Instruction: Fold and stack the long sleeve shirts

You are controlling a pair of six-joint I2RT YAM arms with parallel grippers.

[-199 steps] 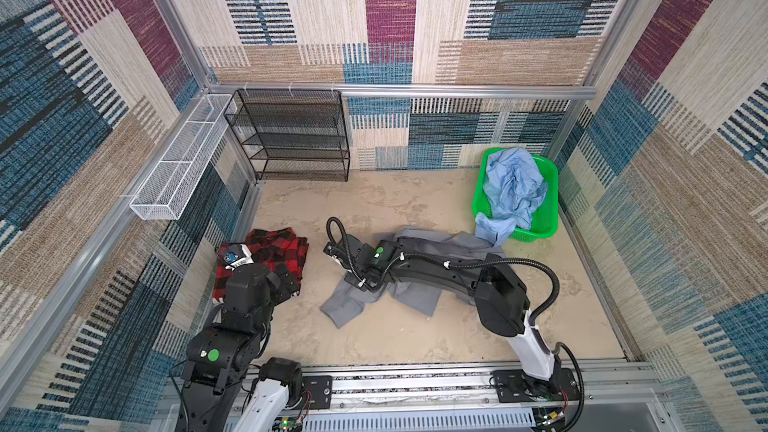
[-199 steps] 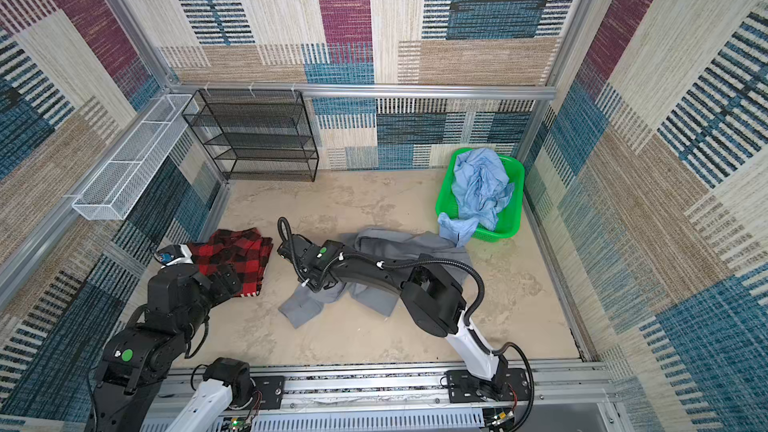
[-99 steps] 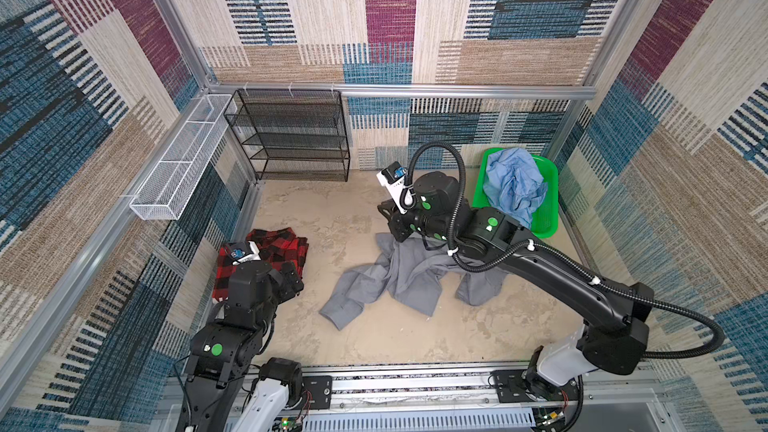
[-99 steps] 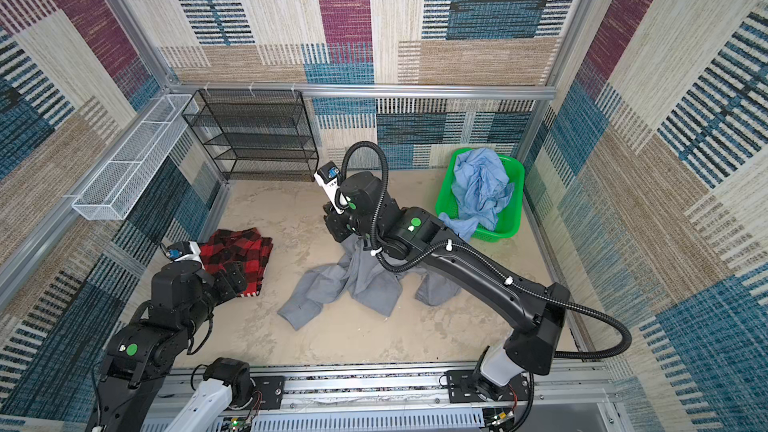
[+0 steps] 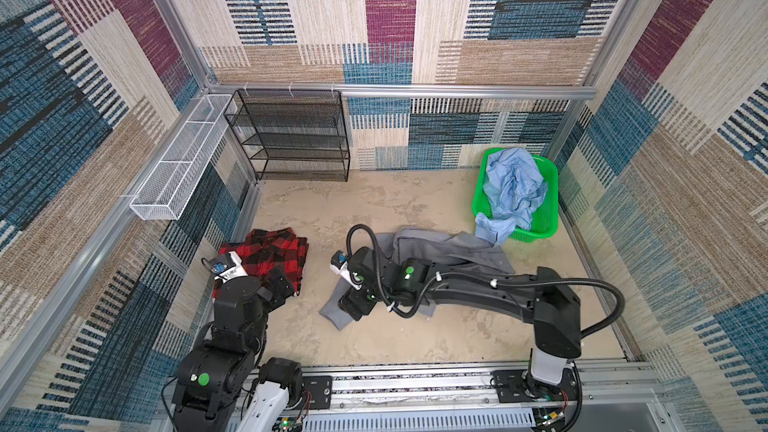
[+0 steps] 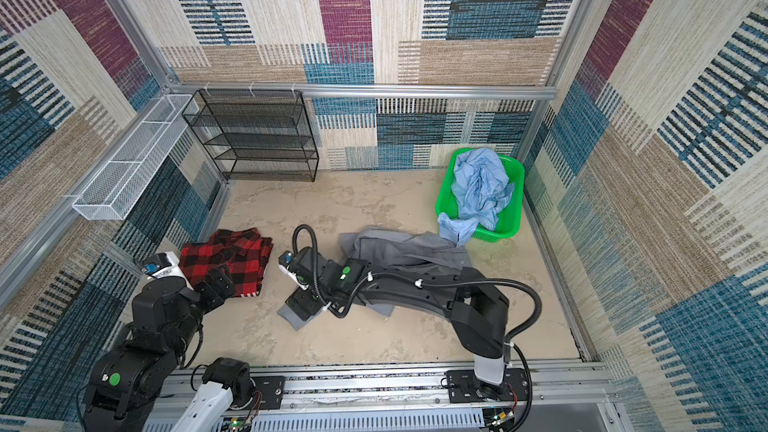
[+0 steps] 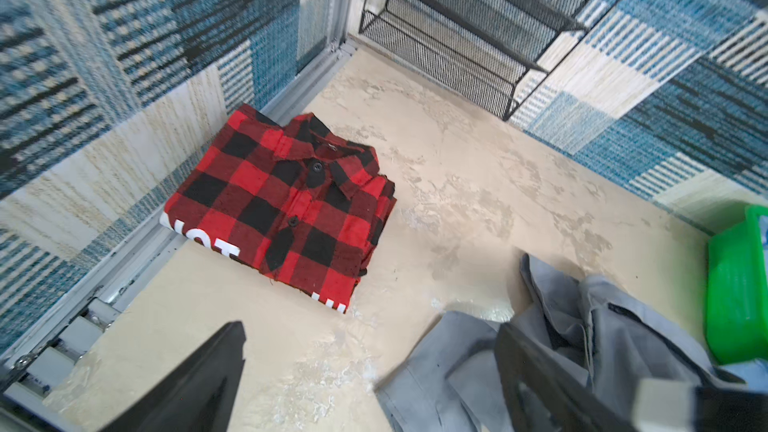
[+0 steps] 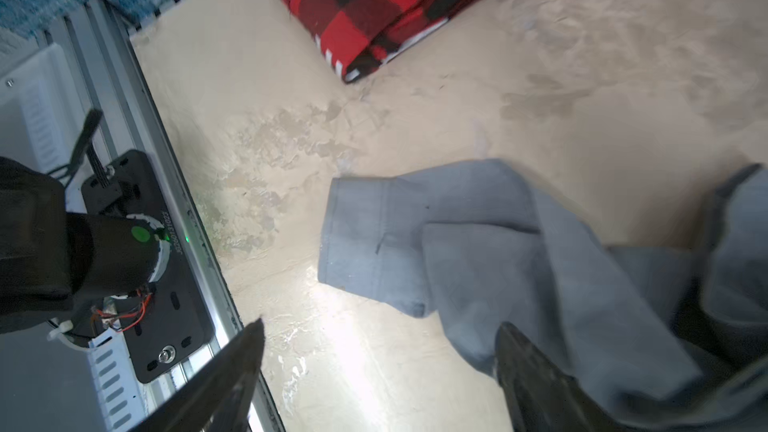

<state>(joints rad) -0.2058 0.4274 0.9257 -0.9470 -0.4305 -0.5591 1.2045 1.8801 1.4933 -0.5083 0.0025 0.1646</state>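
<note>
A white wire tray (image 5: 178, 164) hangs on the wall, far to the left of the grey shirt (image 5: 457, 249), which lies rumpled and unfolded in the middle of the tabletop (image 5: 374, 209) in both top views (image 6: 407, 249). Well to the left of the grey shirt, apart from it, the red-and-black plaid shirt (image 5: 270, 251) rests folded into a neat block with its collar and buttons facing up, as the left wrist view shows (image 7: 282, 205). The left tool (image 5: 278, 288) hangs above the near edge of that plaid block, farther from the grey shirt than the block's right side; its fingers (image 7: 199, 380) are spread wide and hold nothing. Behind the grey shirt and to its left, a black mesh rack (image 5: 291, 135) stands against the back wall. The right tool (image 5: 353, 305) sits over the grey shirt's left sleeve, near the cuff (image 8: 361, 234); its fingers (image 8: 536, 376) are spread, with sleeve cloth lying partly between them, and whether they touch the cloth cannot be told. To the right of the grey shirt and behind it, the light blue shirt (image 5: 513, 189) is heaped in a green basket (image 5: 549, 209), one sleeve hanging over the basket's near rim to end just beside the grey shirt's far right edge.
</note>
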